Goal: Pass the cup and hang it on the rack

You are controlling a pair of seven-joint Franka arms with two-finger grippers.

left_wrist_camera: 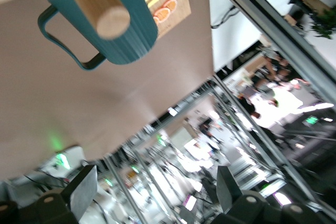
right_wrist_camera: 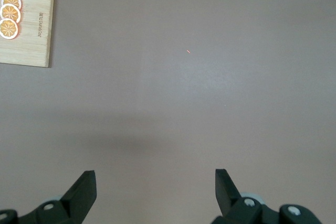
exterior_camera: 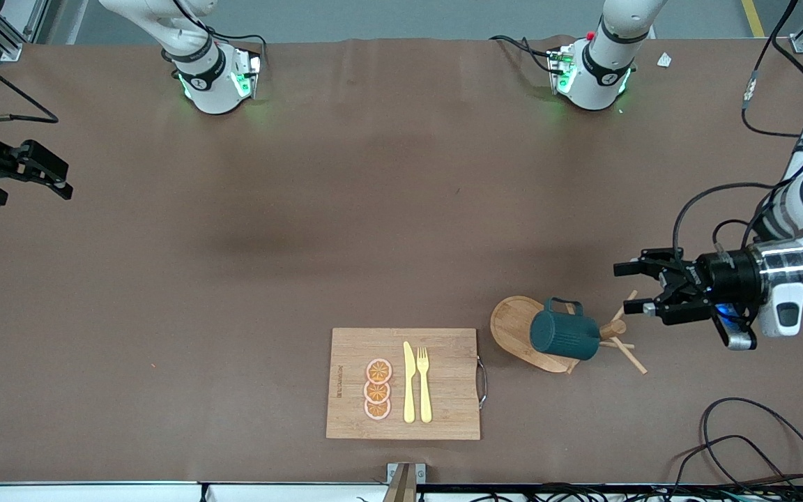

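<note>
The cup (exterior_camera: 563, 336) hangs on the rack (exterior_camera: 521, 329), its open mouth over one of the thin pegs and its ribbed body lying across the oval base. The left wrist view shows the same from above: the cup (left_wrist_camera: 113, 22) sits against the rack's post (left_wrist_camera: 100, 4), with nothing gripping it. The rack stands toward the left arm's end of the bench (exterior_camera: 234, 293), not far from the bench's front edge.

The left tool (exterior_camera: 635, 287) hovers just beside the rack's pegs, its fingers spread apart and empty, clear of the cup. So the hanging looks done, and what seems left is only for this arm to draw away without knocking the pegs.

Beside the rack, toward the middle of the front edge, lies a cutting board (exterior_camera: 443, 376) carrying orange slices (exterior_camera: 378, 389), a yellow knife (exterior_camera: 409, 382) and a yellow fork (exterior_camera: 424, 385).

The right tool (exterior_camera: 25, 171) waits at the right arm's end of the bench, over bare surface, fingers wide and holding nothing.
</note>
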